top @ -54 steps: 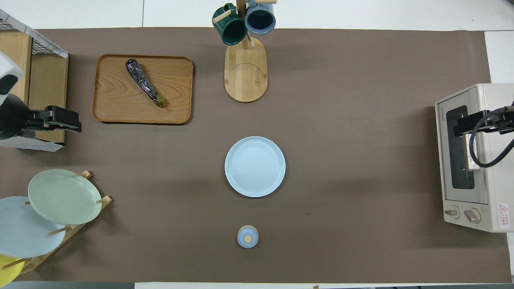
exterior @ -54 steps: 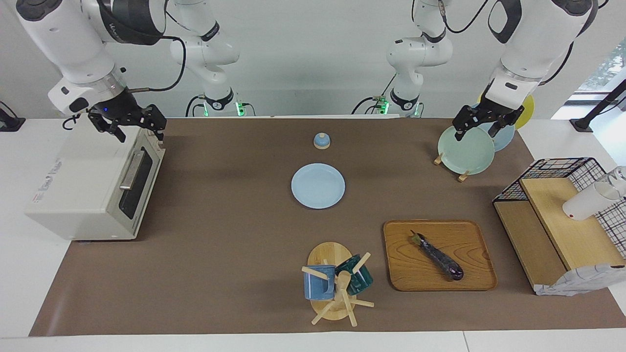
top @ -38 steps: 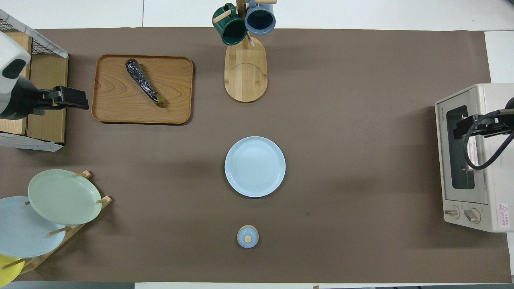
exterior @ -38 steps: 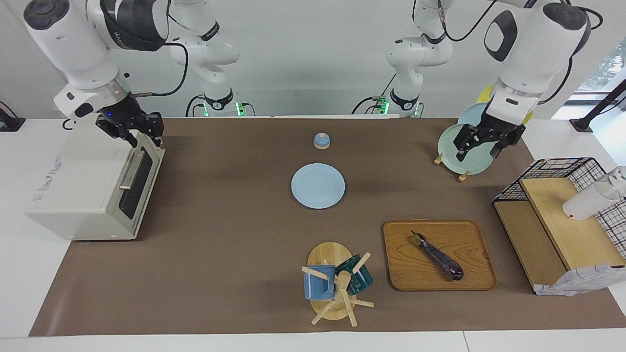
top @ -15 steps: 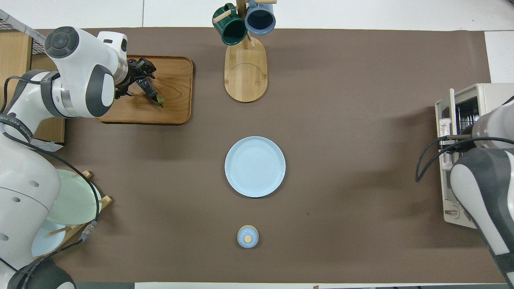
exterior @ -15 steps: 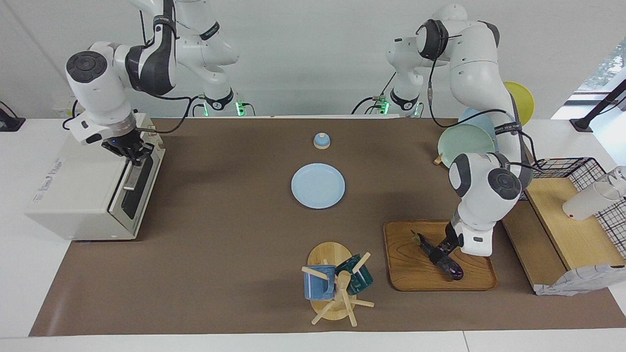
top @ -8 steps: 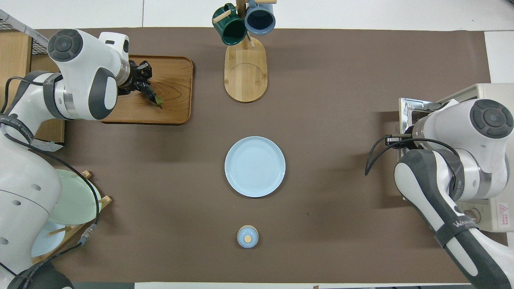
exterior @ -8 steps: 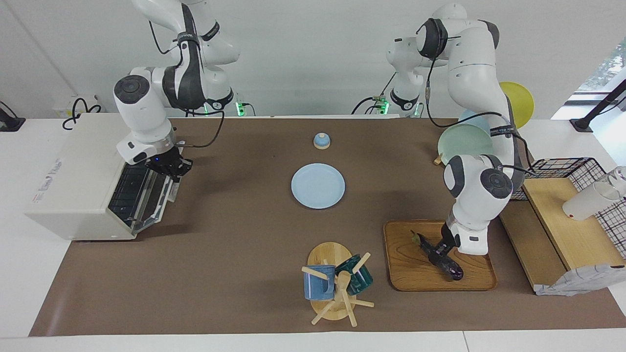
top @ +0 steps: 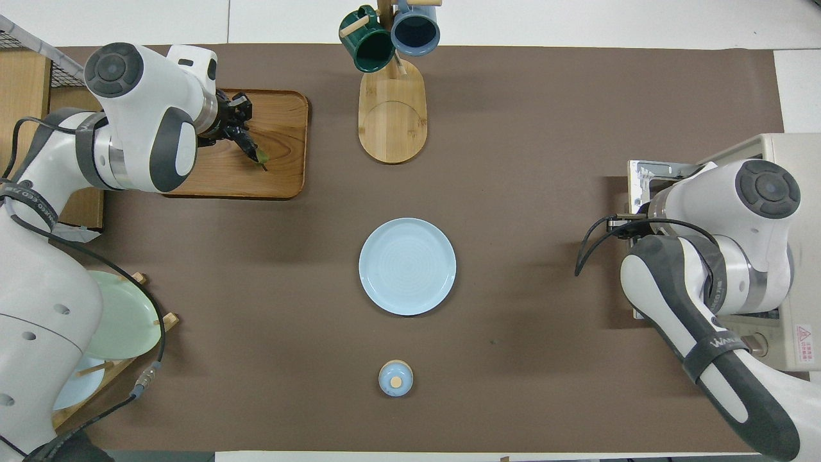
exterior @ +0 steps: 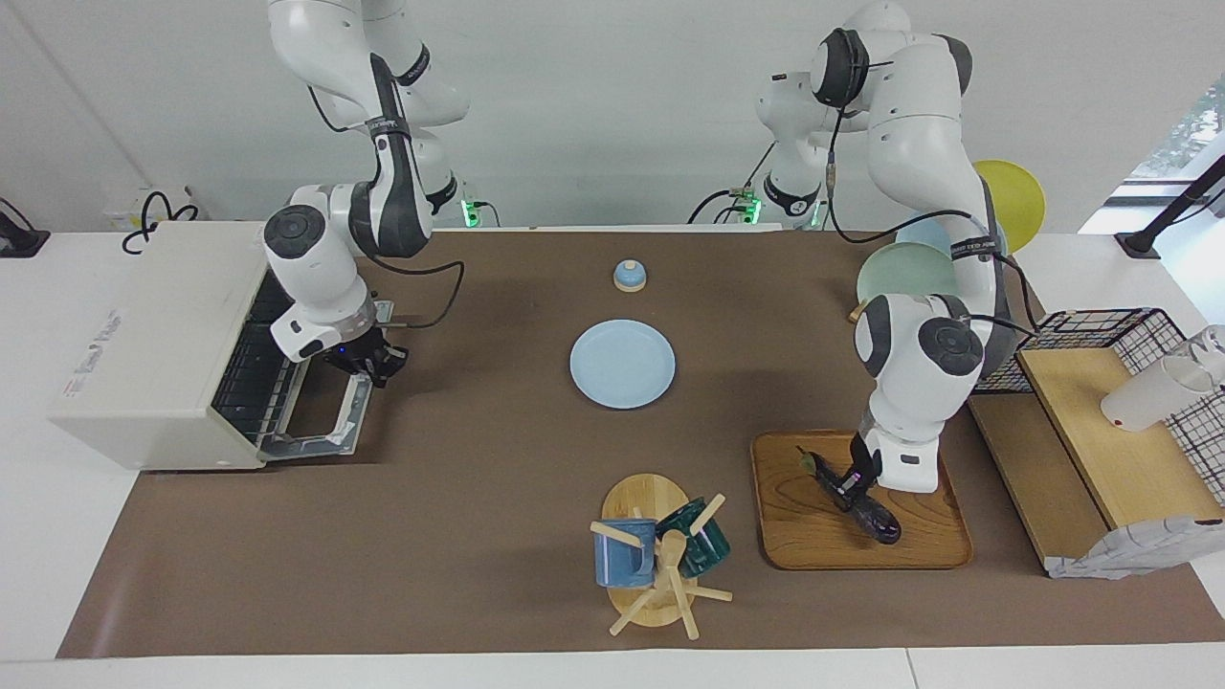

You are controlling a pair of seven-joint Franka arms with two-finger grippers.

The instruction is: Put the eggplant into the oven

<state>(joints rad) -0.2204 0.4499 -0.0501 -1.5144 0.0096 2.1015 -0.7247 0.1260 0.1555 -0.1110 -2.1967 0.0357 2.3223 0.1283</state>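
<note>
Two white arms are at work over the brown-covered bench, one at each end.

At the right arm's end we see the boxy off-white toaster oven. Its glass door is folded down flat in front of it, and the wire rack shows inside. The right gripper sits low at the outer edge of that door, its fingers closed. From overhead the arm's own body hides this gripper.

Around the middle of the bench lie a small blue dome lid with a wooden knob and, farther from the robots, a round light blue plate. Farther out again stands a wooden mug tree, which holds a blue mug and a dark green mug.

Toward the left arm's end lies the rectangular wooden tray, and there too is the slim, glossy dark purple eggplant. Its long axis runs slantwise across the tray. The green stem cap points toward the robots and the bench's middle, and the blunt dark end points away from the robots, toward the left arm's end. The left gripper is down at the tray, its fingers closed around the eggplant at about mid-length. We cannot tell whether the eggplant has left the wood.

Nearer to the robots than the tray, a pale green plate stands in a wooden rack. At the bench's end sits the black wire-mesh basket shelf with wooden boards.
</note>
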